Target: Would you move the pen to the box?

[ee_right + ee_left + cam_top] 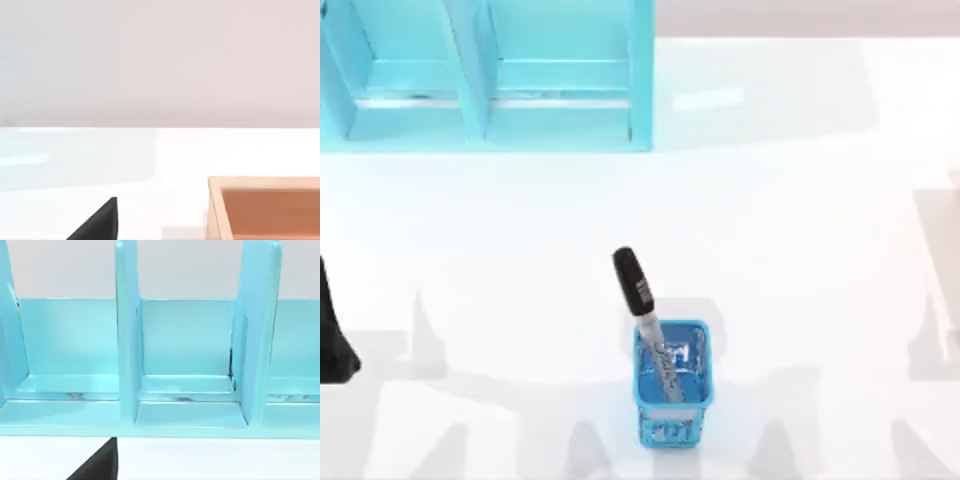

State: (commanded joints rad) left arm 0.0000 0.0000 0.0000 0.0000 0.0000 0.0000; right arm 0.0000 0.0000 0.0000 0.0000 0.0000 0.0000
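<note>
The pen (642,301) leans in the blue holder (672,400) mid-counter (800,250); the left arm (332,335) sits at the counter's left edge, each tool's spread untellable.

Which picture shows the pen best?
The top view: the pen stands tilted in the blue holder, black cap up, near the table's front middle. The left wrist view looks at the light blue shelf, the right wrist view at an orange box.
</note>
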